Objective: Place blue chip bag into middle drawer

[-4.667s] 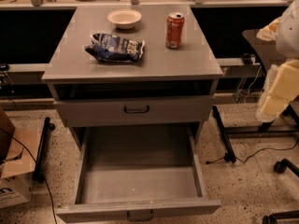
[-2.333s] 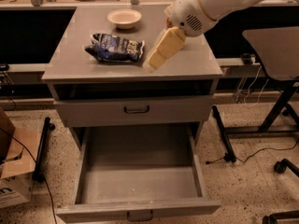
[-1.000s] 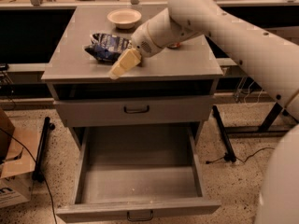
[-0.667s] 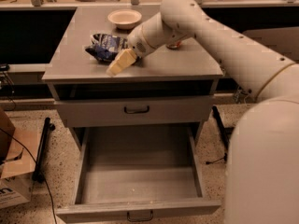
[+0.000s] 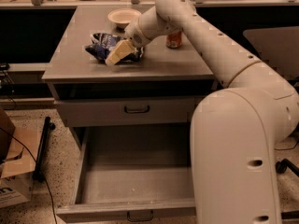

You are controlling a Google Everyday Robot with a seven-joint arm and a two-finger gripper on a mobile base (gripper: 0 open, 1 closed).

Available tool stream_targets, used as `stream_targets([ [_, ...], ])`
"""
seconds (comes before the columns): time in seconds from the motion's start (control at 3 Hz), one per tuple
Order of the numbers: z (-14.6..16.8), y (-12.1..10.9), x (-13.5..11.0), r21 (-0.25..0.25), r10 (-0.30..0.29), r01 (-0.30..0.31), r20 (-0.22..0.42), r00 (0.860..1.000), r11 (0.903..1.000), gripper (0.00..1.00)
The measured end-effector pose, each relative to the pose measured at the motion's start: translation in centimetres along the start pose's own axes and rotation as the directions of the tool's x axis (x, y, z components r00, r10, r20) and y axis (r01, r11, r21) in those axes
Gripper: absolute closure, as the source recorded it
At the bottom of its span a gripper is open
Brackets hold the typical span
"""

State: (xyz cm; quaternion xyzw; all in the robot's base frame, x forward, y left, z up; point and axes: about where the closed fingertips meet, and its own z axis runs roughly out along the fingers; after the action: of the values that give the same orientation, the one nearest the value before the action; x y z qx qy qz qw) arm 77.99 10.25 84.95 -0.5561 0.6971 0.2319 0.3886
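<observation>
The blue chip bag point(image 5: 103, 45) lies crumpled on the grey cabinet top, left of centre. My gripper point(image 5: 117, 55) reaches from the right and sits over the bag's right end, its cream fingers point(image 5: 113, 57) pointing down-left against the foil. The middle drawer point(image 5: 135, 181) is pulled fully out below the cabinet and its inside is bare. Its dark bar handle point(image 5: 139, 215) shows at the bottom edge.
A white bowl point(image 5: 123, 17) stands behind the bag and a red soda can point(image 5: 174, 39) stands to its right, partly behind my arm. A shallower shut drawer front point(image 5: 135, 110) sits above the open one. A cardboard box point(image 5: 11, 171) stands on the floor at left.
My arm swung in from the right, across the cabinet top, and came down leftward onto the right end of the chip bag. The bag and drawer have not moved.
</observation>
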Motion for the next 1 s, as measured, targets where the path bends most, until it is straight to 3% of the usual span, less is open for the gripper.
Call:
stream_targets([
  [0.33, 0.9, -1.1, 0.0, 0.001, 0.007, -0.007, -0.002, 1.000, 1.0000, 0.19],
  [0.67, 1.0, -0.5, 0.1, -0.015, -0.005, 0.005, -0.023, 1.000, 0.9999, 0.42],
  [1.0, -0.6, 1.6, -1.0, -0.026, -0.051, 0.050, -0.032, 0.998, 0.9984, 0.65],
])
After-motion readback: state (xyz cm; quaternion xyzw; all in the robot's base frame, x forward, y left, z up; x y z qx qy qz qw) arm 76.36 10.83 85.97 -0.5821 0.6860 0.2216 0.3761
